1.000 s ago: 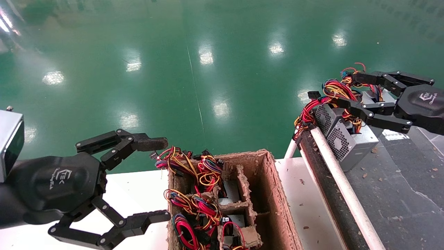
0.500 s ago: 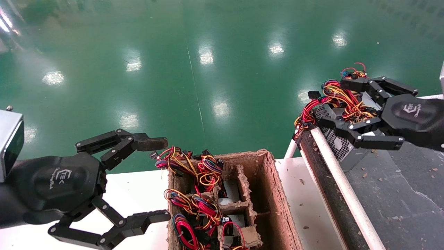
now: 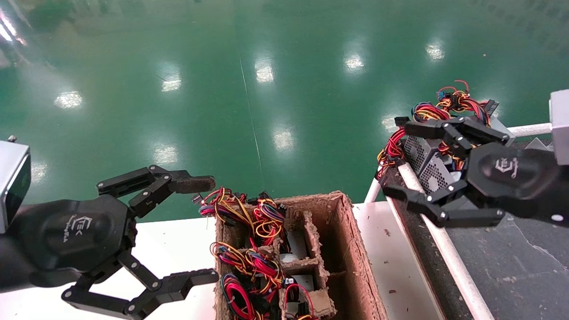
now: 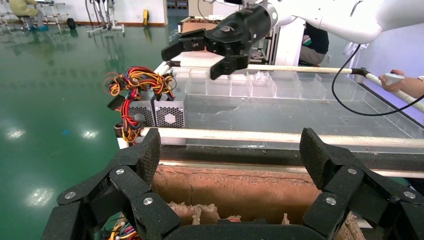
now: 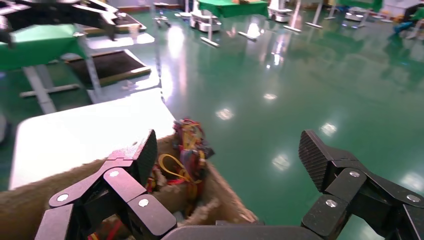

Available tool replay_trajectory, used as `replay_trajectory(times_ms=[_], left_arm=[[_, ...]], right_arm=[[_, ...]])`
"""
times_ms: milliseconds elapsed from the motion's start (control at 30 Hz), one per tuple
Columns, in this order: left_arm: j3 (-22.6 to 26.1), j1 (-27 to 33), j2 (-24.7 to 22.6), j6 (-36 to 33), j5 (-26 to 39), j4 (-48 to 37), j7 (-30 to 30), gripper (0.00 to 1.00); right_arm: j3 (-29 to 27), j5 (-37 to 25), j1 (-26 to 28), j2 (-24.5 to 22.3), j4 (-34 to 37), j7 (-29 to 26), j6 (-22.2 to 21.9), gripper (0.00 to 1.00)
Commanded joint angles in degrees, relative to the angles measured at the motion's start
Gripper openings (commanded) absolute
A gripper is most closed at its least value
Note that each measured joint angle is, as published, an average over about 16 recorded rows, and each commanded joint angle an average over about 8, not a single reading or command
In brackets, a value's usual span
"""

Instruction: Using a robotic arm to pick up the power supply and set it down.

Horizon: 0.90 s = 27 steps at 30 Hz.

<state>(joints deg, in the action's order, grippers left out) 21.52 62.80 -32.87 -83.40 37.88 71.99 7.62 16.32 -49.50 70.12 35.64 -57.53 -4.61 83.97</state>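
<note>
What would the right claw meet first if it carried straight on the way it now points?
Probably nothing near: the right wrist view looks between the open right claw past the wire bundles, over open green floor. Depth is unclear.

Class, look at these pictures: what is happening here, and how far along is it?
The right black claw hangs open above the grey metal power supply with red and yellow wires, which rests on the dark conveyor. It grips nothing. The left black claw waits open beside the brown pulp-cardboard tray, which holds more wired units.
</note>
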Motion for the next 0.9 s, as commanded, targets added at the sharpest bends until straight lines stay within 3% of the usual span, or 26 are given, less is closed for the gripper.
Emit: replay_trajectory(times_ms=[33, 900], left_arm=[[0.0, 0.0, 0.0, 0.0, 0.0, 0.0, 0.0, 1.0], [0.0, -0.01, 0.01, 0.02, -0.01, -0.02, -0.01, 1.0]], right_arm=[[-0.03, 0.67, -0.75, -0.05, -1.41, -0.54, 0.15, 1.0], [-0.32, 8.19, -9.17, -0.65, -17.17, -6.42, 1.84, 1.0]])
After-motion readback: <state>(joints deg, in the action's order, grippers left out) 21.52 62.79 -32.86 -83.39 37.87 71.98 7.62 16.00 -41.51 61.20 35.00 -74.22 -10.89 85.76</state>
